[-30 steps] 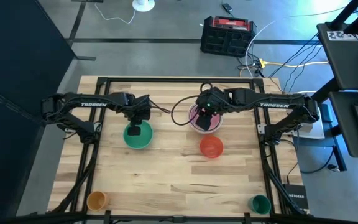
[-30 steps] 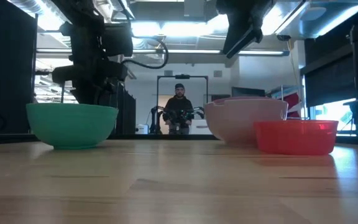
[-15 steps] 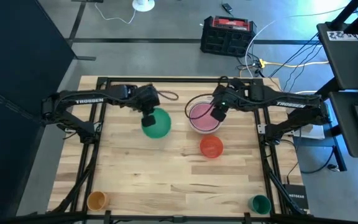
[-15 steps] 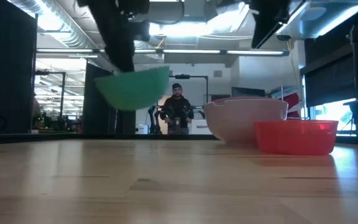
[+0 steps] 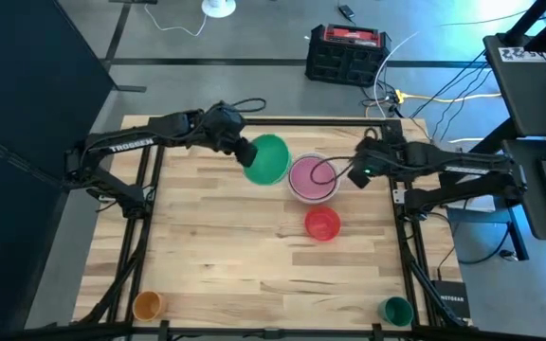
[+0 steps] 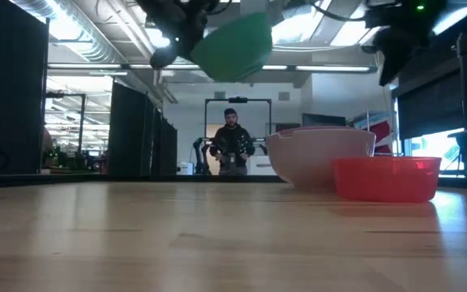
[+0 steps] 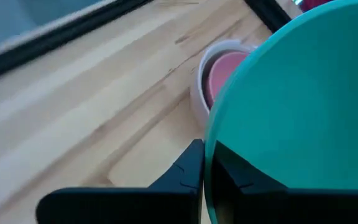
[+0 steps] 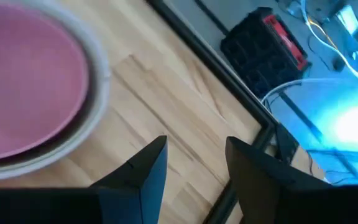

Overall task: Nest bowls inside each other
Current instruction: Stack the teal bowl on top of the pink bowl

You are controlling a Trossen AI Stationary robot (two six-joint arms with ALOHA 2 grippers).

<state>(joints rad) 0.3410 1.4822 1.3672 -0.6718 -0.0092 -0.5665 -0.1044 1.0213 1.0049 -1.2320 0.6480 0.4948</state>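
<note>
Table [image 5: 216, 256]: pale wooden butcher-block top, planks running left to right, with a black metal frame around its edges.
Pink bowl [image 5: 312, 176]: nested in a pale grey or white bowl [image 5: 293, 187] that stands on the table right of centre toward the far edge; in the low view only the outer bowl's wall and the pink rim show.
Red bowl [image 5: 322, 224]: upright on the wood, just in front of the pink one, close beside it.
Orange cup [image 5: 147, 305]: near the front left corner.
Green cup [image 5: 397, 310]: near the front right corner.
Arm bases: mounted at the left and right table edges.
</note>
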